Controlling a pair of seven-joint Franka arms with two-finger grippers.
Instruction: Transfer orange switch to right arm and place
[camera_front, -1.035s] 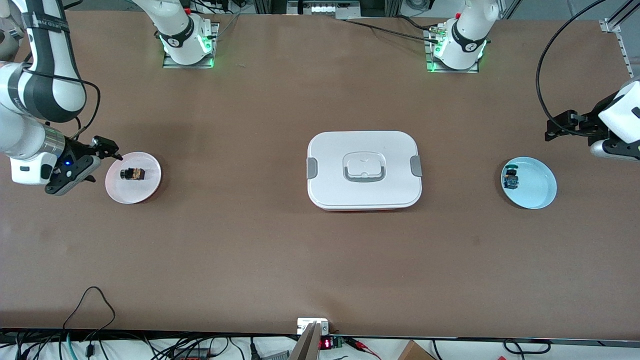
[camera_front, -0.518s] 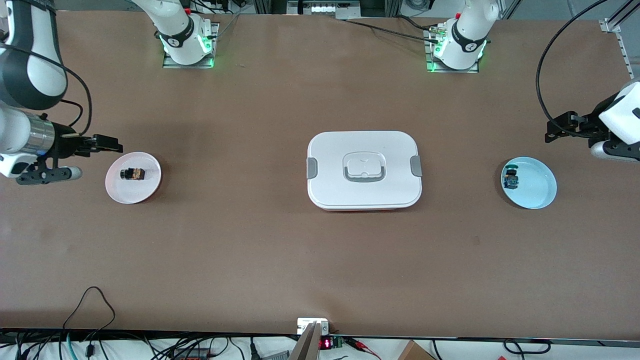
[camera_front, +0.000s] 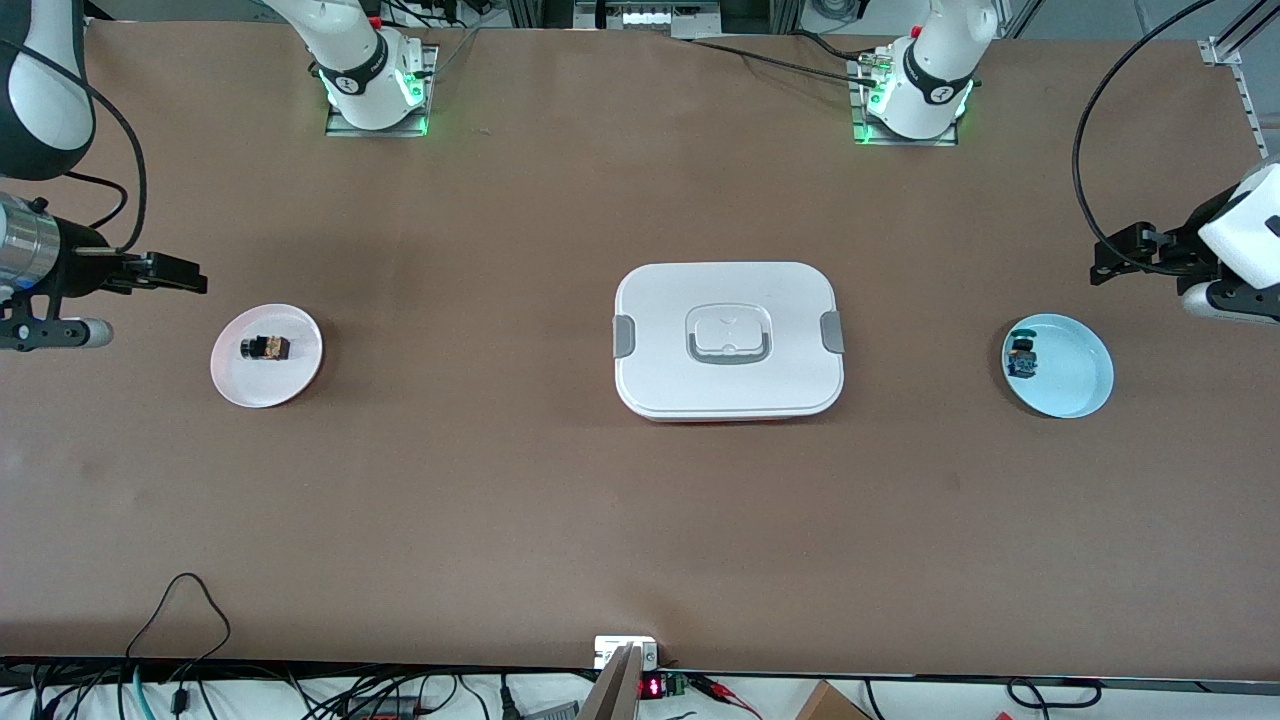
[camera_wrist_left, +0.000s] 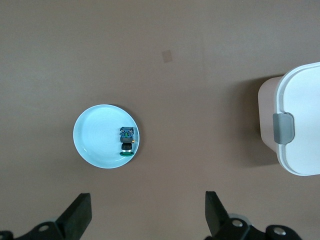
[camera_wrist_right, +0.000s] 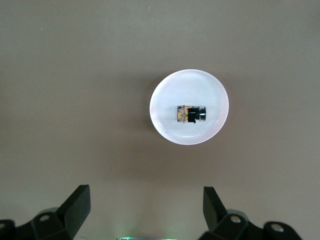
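Front view: both arms hang level at the table's (camera_front: 640, 520) two ends, right gripper (camera_wrist_right: 145, 210) and left gripper (camera_wrist_left: 147, 215) empty with fingers apart, while the orange switch (camera_front: 265, 348) lies lengthwise along the table in a pink plate (camera_front: 297, 385) near the right arm's end.

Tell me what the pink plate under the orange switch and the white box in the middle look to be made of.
The pink plate looks like smooth plastic or glazed ceramic: an even pale pink with a soft sheen, so I can't tell which. The white box looks like matte molded plastic: rounded corners, grey side latches and a moulded recess in the lid. The orange switch looks like black plastic with an orange-tan part.
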